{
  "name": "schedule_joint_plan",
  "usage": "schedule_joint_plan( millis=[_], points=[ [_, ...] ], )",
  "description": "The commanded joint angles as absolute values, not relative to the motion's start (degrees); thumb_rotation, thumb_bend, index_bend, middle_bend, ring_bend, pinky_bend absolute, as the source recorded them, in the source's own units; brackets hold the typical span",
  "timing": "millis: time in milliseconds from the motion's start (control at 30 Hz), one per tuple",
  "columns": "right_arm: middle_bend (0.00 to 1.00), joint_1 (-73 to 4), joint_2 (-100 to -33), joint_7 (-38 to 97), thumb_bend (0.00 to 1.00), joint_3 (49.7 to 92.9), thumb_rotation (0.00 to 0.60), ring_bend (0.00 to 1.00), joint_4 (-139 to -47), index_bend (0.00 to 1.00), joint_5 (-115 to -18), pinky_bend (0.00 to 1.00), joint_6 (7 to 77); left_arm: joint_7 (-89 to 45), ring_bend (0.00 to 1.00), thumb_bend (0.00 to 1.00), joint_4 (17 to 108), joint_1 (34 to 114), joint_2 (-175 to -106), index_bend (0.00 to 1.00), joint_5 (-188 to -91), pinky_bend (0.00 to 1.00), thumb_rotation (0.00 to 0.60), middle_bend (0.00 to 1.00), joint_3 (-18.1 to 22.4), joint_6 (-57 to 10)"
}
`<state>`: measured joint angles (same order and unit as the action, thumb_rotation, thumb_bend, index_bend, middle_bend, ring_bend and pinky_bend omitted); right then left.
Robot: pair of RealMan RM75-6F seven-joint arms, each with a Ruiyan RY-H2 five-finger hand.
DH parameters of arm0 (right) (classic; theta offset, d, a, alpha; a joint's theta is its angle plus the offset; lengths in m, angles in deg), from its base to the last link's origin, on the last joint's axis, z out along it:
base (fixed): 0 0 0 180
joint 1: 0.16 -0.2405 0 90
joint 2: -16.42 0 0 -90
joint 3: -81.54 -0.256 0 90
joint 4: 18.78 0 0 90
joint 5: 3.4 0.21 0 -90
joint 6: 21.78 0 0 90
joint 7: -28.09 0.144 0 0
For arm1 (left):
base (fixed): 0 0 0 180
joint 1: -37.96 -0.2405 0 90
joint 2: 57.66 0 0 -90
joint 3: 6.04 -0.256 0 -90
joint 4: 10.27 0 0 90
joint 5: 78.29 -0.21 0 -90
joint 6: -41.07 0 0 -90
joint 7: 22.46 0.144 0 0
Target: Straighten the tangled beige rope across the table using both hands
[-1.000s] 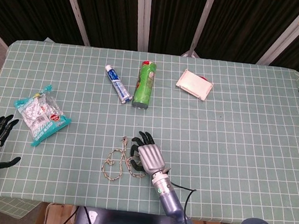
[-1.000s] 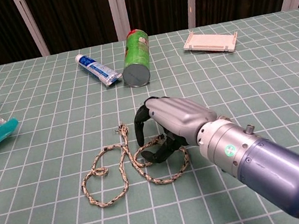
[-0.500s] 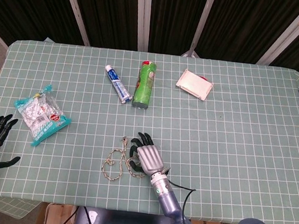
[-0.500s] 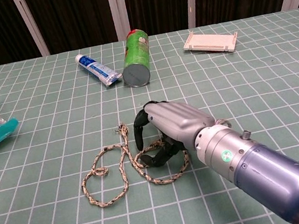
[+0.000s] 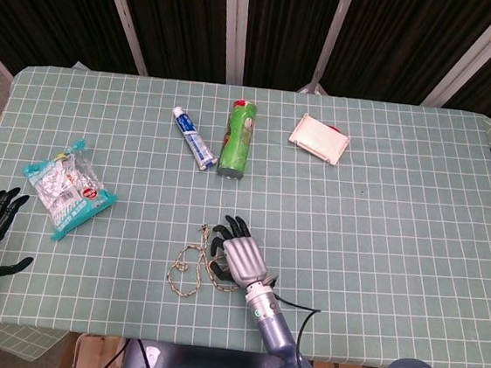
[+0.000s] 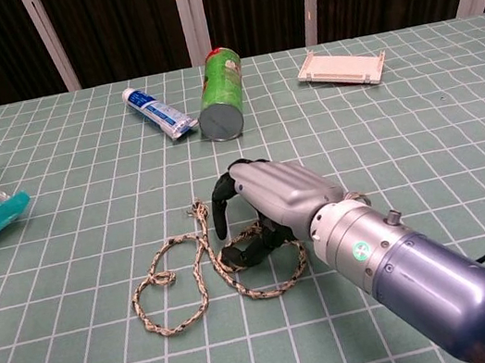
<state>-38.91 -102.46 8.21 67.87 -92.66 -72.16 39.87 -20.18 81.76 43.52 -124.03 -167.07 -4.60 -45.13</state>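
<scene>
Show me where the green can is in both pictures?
Head view: the green can lies on the table, above the middle, far side of the rope.
Chest view: the green can lies upper middle, its round end facing the camera.
Shared landmark: the toothpaste tube lies just left of it in both.

Right hand (image 6: 269, 200) hides whether its fingers (image 6: 221, 206) grip the rope (image 6: 180, 282).

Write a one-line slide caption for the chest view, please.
Right hand curled over the tangled beige rope on the green checked table.
</scene>
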Motion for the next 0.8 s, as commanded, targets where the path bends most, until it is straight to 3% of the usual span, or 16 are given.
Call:
schedule_joint_plan(
  millis=[33,800],
  points=[
    [0.26,-38.96,-102.66,8.10,0.39,67.84,0.600,0.00,-92.35,0.56,-72.06,0.00,39.79,-20.23,0.00,0.05,81.75,43.54,-124.02,0.06,-167.04,0.00,0.600,0.00,-4.59,-45.11],
    [0.27,-38.17,-102.11,7.09,0.44,67.91,0.600,0.00,-93.89,0.64,-71.40,0.00,40.20,-20.13,0.00,0.05,82.06,43.55,-123.95,0.06,-167.14,0.00,0.600,0.00,-4.75,-45.02]
  ],
)
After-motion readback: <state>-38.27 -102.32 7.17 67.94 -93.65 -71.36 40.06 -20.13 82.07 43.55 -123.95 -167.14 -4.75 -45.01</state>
